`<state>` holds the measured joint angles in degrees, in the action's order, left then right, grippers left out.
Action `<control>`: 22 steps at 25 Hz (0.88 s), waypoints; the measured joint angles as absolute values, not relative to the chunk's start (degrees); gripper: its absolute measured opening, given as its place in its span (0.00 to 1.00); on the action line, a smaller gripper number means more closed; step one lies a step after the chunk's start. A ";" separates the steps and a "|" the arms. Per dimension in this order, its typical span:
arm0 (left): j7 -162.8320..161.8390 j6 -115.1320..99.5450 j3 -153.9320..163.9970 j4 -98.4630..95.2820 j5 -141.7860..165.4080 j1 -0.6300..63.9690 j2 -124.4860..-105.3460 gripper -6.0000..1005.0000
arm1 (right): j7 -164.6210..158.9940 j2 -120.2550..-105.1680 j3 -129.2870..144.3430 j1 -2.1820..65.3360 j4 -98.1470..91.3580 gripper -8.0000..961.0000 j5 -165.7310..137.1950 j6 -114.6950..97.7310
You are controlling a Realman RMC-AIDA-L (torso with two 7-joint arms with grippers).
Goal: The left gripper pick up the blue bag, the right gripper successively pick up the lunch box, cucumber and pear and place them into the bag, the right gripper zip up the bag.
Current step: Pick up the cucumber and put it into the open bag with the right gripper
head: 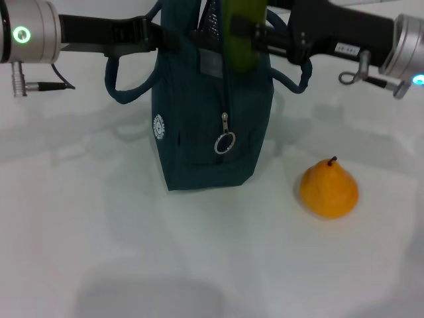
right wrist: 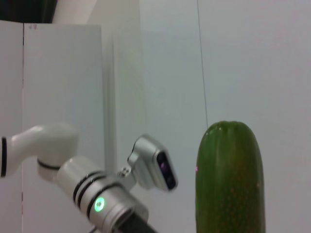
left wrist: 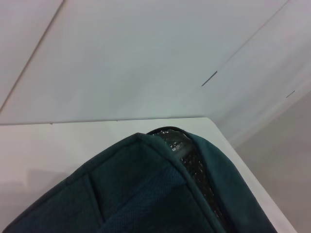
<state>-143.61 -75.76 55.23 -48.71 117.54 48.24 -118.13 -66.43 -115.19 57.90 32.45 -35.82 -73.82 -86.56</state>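
Note:
The blue bag stands upright on the white table, its ring zipper pull hanging down the front. My left gripper is shut on the bag's top edge on its left side. The bag also fills the lower part of the left wrist view, with its mouth open. My right gripper is shut on the cucumber and holds it upright over the bag's open top, its lower end down at the opening. The cucumber's tip shows in the right wrist view. The pear sits on the table to the right of the bag. The lunch box is out of view.
The bag's two loop handles hang out to the left and right. The white table stretches in front of the bag. The left arm's silver wrist with green light shows in the right wrist view.

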 joint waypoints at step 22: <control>-143.94 -76.88 55.14 -48.25 117.17 47.66 -118.22 0.05 | -57.49 -115.30 60.54 32.96 -27.27 0.58 -77.59 -78.99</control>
